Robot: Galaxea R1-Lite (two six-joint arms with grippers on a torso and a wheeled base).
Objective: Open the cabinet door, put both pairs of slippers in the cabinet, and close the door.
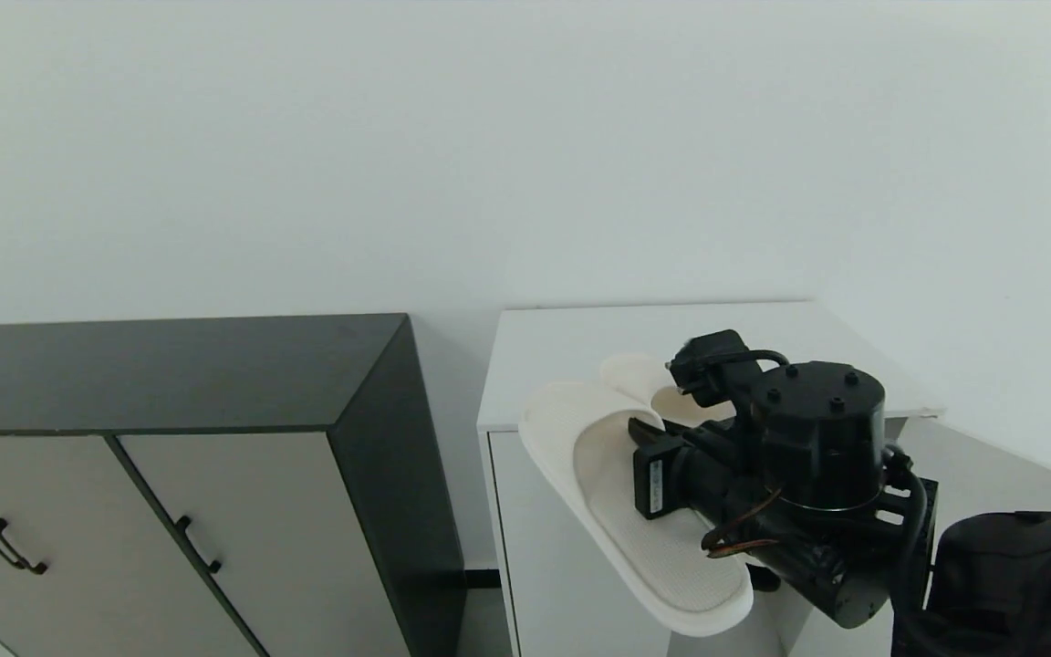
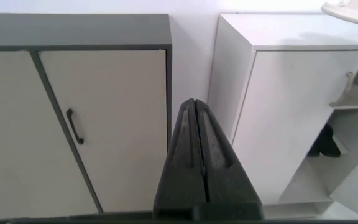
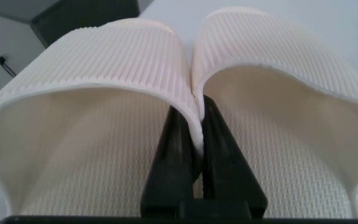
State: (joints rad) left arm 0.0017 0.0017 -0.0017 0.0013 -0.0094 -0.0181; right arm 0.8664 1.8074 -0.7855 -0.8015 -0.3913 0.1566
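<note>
Right gripper (image 3: 199, 124): clamped tight on the pair of cream ribbed foam slippers (image 1: 671, 566), inner edges pinched together, head view's lower right.
Left gripper (image 2: 196, 109): fingers pressed together, holding nothing.

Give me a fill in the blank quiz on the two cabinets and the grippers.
1. The left gripper has its jaws ___.
2. The right gripper pinches a pair of ___ in its jaws.
3. The dark cabinet has both doors ___.
4. The white cabinet stands on the dark cabinet's ___ side.
Missing: shut; slippers; closed; right.
</note>
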